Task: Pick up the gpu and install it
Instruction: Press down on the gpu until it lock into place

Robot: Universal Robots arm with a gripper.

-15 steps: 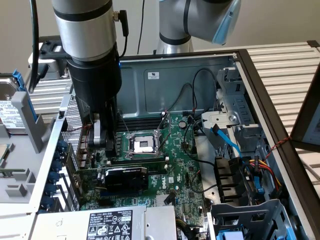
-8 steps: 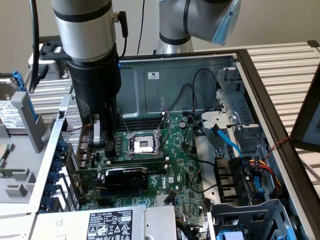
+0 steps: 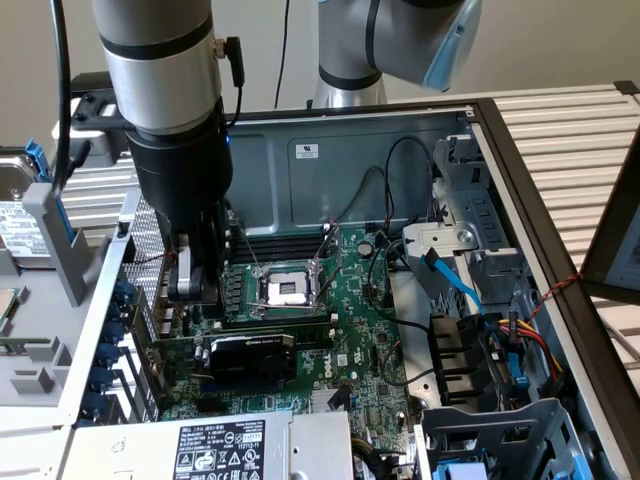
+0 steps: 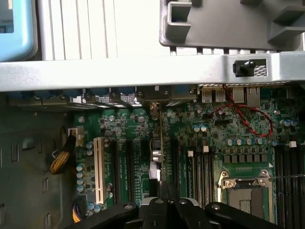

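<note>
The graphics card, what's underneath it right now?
The graphics card stands on edge on the green motherboard, beside the processor socket. Its black shroud covers the slot below, so whether it is fully seated cannot be seen. The gripper hangs nearby.

Little lettering can be read. In the exterior view, the power supply label [image 3: 222, 447] carries rows of fine print and certification marks, too small to make out. A white sticker [image 3: 307, 150] on the case's rear wall [image 3: 330, 190] bears dark print that is likewise illegible. The gpu [image 3: 250, 357] has pale lettering along its black shroud, unreadable. In the wrist view, the motherboard [image 4: 190, 129] shows white silkscreen marks, none decipherable.
</note>
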